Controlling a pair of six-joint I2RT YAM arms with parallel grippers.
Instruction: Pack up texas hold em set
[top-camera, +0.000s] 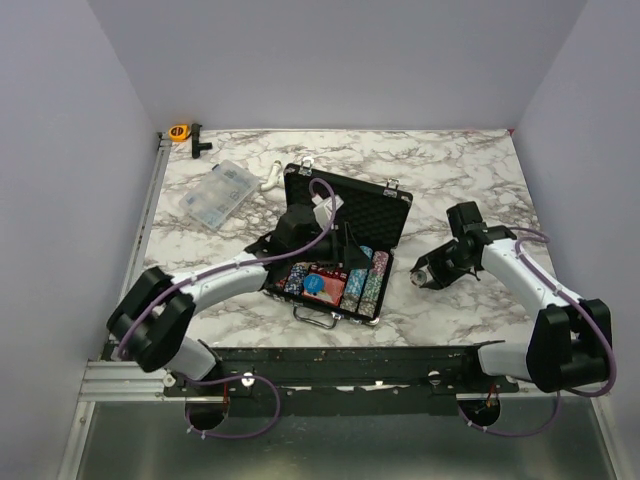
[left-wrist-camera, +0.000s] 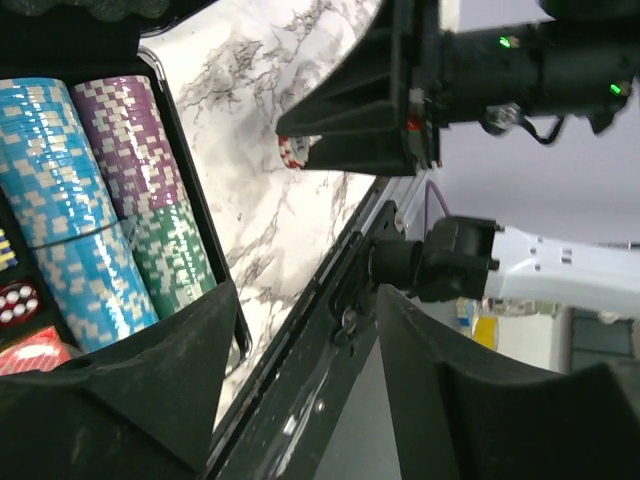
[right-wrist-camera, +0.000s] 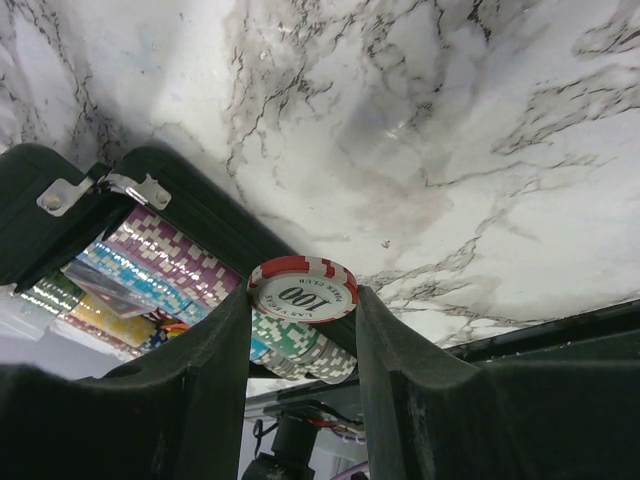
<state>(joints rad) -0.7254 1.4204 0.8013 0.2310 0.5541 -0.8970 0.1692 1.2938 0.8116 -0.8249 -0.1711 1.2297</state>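
The black silver-trimmed briefcase (top-camera: 385, 215) lies open mid-table, lid up at the back. Rows of multicoloured poker chips (top-camera: 366, 282) and a red card deck (top-camera: 325, 287) with a blue disc on it fill its base. My left gripper (top-camera: 347, 247) hovers over the case, open and empty; in the left wrist view (left-wrist-camera: 305, 300) its jaws stand apart beside the chip rows (left-wrist-camera: 90, 200). My right gripper (top-camera: 424, 271) is just right of the case, above the table. It is shut on a red-and-white "100" chip (right-wrist-camera: 302, 289), which also shows in the left wrist view (left-wrist-camera: 291, 151).
A clear plastic compartment box (top-camera: 213, 195) lies at the back left, with a white object (top-camera: 272, 181) beside it. An orange tape measure (top-camera: 179, 131) and a black part (top-camera: 198, 142) sit at the far left corner. The table's black front rail (top-camera: 340, 365) runs below the case.
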